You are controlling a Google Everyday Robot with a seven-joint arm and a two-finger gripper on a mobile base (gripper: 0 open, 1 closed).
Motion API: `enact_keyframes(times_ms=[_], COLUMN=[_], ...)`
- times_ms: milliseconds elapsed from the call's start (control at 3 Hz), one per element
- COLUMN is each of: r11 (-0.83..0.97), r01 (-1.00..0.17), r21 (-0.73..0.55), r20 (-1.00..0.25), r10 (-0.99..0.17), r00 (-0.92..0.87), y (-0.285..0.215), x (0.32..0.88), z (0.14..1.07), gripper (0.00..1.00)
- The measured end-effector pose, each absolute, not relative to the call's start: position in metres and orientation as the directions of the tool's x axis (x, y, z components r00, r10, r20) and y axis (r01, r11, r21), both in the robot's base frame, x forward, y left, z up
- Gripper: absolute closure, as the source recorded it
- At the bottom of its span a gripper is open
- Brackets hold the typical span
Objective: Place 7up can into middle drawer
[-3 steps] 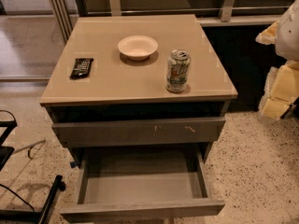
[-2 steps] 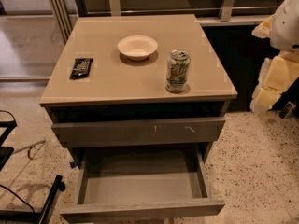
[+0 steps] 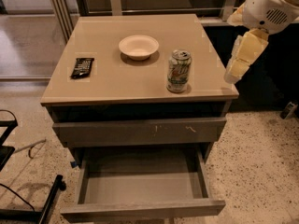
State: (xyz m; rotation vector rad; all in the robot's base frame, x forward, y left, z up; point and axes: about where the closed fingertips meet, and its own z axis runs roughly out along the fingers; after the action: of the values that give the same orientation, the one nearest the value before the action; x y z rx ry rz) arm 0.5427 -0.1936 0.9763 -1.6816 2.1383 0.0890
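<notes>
We find the middle drawer [image 3: 140, 190] nearest to us, pulled out wide from the cabinet. It is shallow and grey, its front panel is plain, and its grey inside holds nothing that we can see. Directly above it sits a closed grey drawer front [image 3: 140, 130] with pale scratch marks right of its centre.

On the beige cabinet top [image 3: 117, 85], the 7up can [image 3: 179, 71] stands upright toward the near right corner, a short way in from the front edge. Its body is silvery-white with green print and a small touch of red, and its silver top faces up. It is not in the drawer. A flat black object [image 3: 82, 67] lies near the left edge, well apart from the can. Farther back, a shallow pale bowl [image 3: 138, 46] rests near the middle of the top, to the left of the can and clear of it.

The gripper [image 3: 233, 73], pale yellow under a white arm housing [image 3: 268, 8], hangs just off the cabinet's right edge. It is to the right of the can and not touching it. It is open.
</notes>
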Motion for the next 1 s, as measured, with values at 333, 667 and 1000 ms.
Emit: enact_keyframes(times_ms=[333, 667, 1000], r11=[0.264, 0.283, 0.287], r01=[-0.947, -0.945, -0.944], r21=[-0.181, -0.164, -0.163], r20=[-0.431, -0.514, -0.529], r10=[-0.887, -0.842, -0.833], r00=[-0.165, -0.163, -0.162], y=[-0.173, -0.156, -0.152], x=[0.576, 0.595, 0.599], z=[0.972, 0.965, 0.963], gripper=[0.00, 0.00, 0.00])
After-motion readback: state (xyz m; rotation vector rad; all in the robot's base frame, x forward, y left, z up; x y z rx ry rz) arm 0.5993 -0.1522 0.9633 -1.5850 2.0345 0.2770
